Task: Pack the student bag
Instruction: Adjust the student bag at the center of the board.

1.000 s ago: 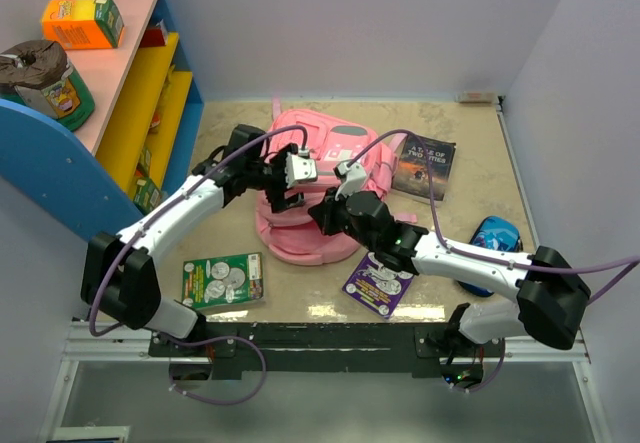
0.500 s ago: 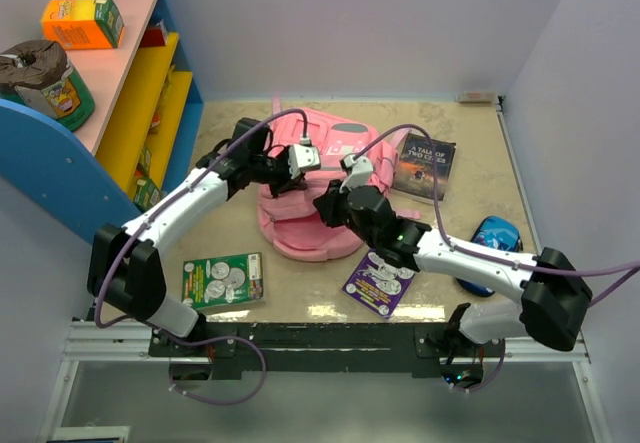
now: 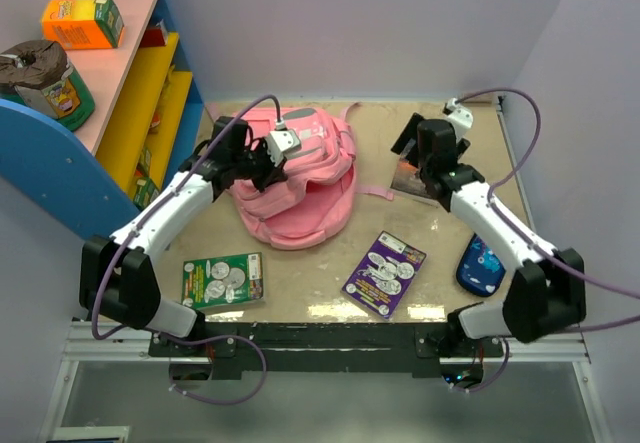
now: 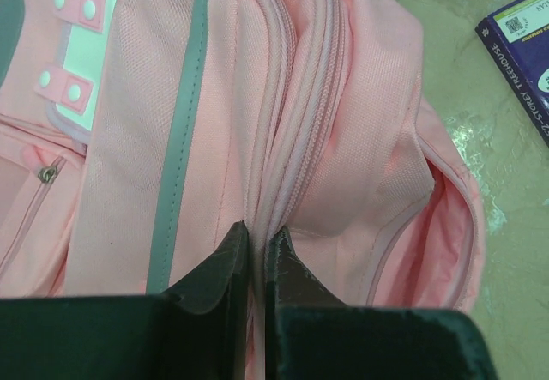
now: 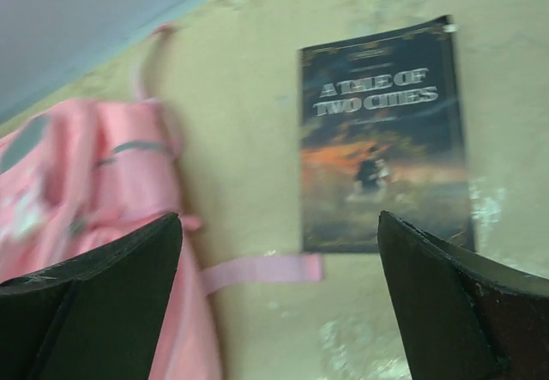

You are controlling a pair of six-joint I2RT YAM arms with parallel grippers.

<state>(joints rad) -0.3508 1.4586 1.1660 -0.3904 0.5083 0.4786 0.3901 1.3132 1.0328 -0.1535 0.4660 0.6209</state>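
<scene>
1. The soft pink fabric student backpack [image 3: 300,198] is lying on the beige table [image 3: 300,283], left of centre;
2. the left gripper [image 4: 256,241] is pinching the backpack's zip seam, its fingers pressed together on the fabric;
3. the right gripper [image 5: 276,226] is hovering, spread wide, over a dark paperback book [image 5: 382,140].

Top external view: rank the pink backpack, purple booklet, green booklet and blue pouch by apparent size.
Largest: pink backpack.
Then purple booklet and green booklet, about alike.
Smallest: blue pouch, partly hidden by the right arm.
</scene>
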